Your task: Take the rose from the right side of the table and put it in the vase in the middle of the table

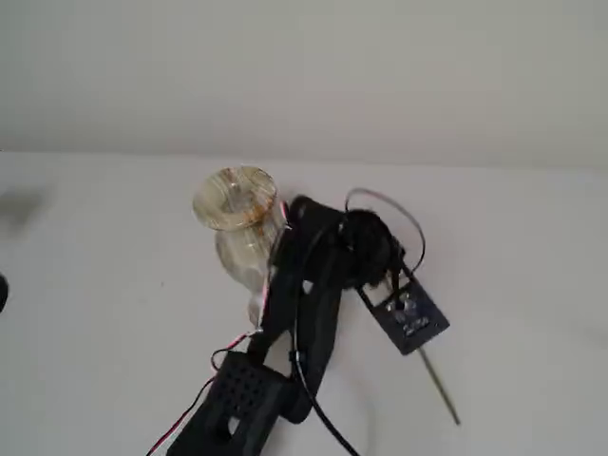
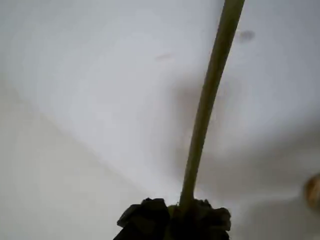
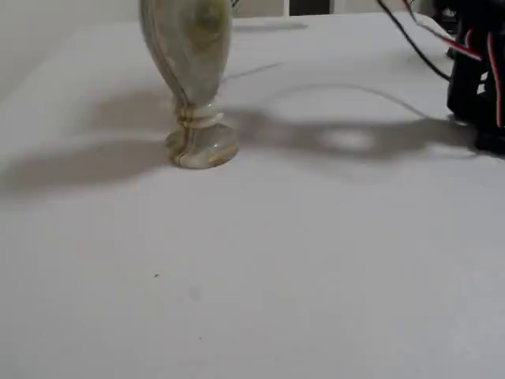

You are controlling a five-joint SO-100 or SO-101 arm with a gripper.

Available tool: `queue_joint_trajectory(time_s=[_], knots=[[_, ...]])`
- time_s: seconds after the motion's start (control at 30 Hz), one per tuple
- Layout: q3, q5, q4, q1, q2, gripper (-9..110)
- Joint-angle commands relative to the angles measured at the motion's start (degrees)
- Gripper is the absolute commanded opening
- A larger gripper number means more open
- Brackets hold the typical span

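Note:
The vase point(image 1: 236, 204) stands upright on the white table point(image 1: 104, 313), its flared rim just left of my black arm. In another fixed view only its body and round foot point(image 3: 200, 147) show. My gripper point(image 1: 380, 261) hangs to the right of the vase, shut on the rose. The rose's thin stem point(image 1: 443, 391) sticks out below the camera module, slanting down to the right above the table. In the wrist view the grey-green stem point(image 2: 205, 105) rises from the dark bloom point(image 2: 175, 220) to the top edge. The bloom shows at the bottom.
Part of the arm and red and black cables point(image 1: 233, 399) sit at the bottom centre of a fixed view, and at the right edge point(image 3: 473, 71) of another. The table meets a pale wall point(image 1: 304, 66) at the back.

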Motion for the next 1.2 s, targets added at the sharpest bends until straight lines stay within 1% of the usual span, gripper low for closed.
queue_joint_trajectory(time_s=[0.0, 0.07, 0.17, 0.3, 0.43, 0.57, 0.77, 0.97, 1.17], knots=[[-2.29, 10.72, 0.44, 3.69, 15.73, 0], [-2.29, 17.05, -0.7, 4.75, 19.95, 0], [-2.29, 21.8, -4.31, 6.15, 25.84, 0], [-2.29, 22.06, -8.96, 5.71, 33.57, 0], [-2.29, 21.88, -14.06, 2.11, 40.08, 0], [-2.29, 22.06, -17.75, -3.6, 46.32, 0], [-1.67, 21.53, -18.63, -18.11, 51.86, 0], [-1.05, 21.09, -20.13, -30.32, 50.71, 0], [-1.05, 21.01, -22.41, -38.41, 45.0, 0]])
